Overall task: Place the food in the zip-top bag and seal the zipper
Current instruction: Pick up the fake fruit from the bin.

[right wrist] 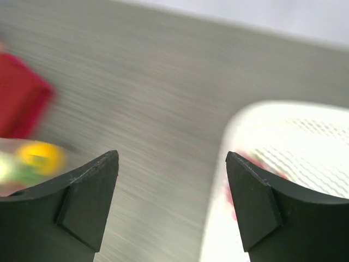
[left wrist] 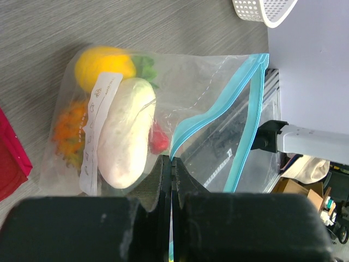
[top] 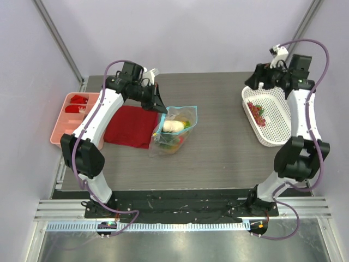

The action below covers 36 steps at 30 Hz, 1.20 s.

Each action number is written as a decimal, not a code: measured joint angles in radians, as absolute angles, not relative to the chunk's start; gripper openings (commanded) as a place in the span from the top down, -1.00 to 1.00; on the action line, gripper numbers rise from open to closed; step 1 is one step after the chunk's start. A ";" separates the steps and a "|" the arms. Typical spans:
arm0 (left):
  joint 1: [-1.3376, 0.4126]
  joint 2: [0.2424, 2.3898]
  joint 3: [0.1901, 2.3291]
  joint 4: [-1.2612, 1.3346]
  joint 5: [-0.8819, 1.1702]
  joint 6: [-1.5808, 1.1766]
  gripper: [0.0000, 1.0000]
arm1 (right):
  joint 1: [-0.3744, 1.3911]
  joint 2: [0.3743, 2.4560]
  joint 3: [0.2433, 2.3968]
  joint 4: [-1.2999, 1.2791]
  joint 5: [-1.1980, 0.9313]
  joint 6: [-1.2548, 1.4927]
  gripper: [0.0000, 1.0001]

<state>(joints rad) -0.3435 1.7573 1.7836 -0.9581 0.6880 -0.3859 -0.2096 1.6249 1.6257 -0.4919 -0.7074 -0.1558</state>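
The left gripper is pinching the zipper of the zip-top bag, its jaws pressed together on the teal strip at the back left corner of the mouth; the bag is held upright, just beside the red cloth, with its mouth gaping open; inside it the white radish is lying along the label, the orange is sitting at one end, the pineapple is showing beside the label and the red chili is touching the radish; the right gripper is hovering with its jaws wide apart and nothing between them, near the rim of the white basket, which is holding some red bits.
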 measured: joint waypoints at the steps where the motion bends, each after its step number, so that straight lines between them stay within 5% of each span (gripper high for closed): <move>1: -0.344 1.757 1.784 -0.958 0.688 -0.386 0.96 | -0.239 1.656 1.646 -0.536 -0.681 -0.200 -0.63; 12: -0.344 1.757 1.784 -0.955 0.689 -0.388 0.96 | -0.335 2.029 1.771 -0.857 -0.391 -0.532 -0.43; 30: -0.344 1.757 1.784 -0.954 0.688 -0.389 0.97 | -0.294 2.180 1.765 -0.769 -0.263 -0.583 -0.31; 36: -0.344 1.757 1.784 -0.955 0.682 -0.386 0.97 | -0.299 2.182 1.734 -0.754 -0.260 -0.596 0.70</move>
<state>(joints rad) -0.3435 1.7573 1.7836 -0.9550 0.6823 -0.3859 -0.2993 2.1818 1.7340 -0.7536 -0.2600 -0.5961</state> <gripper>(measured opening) 0.022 0.383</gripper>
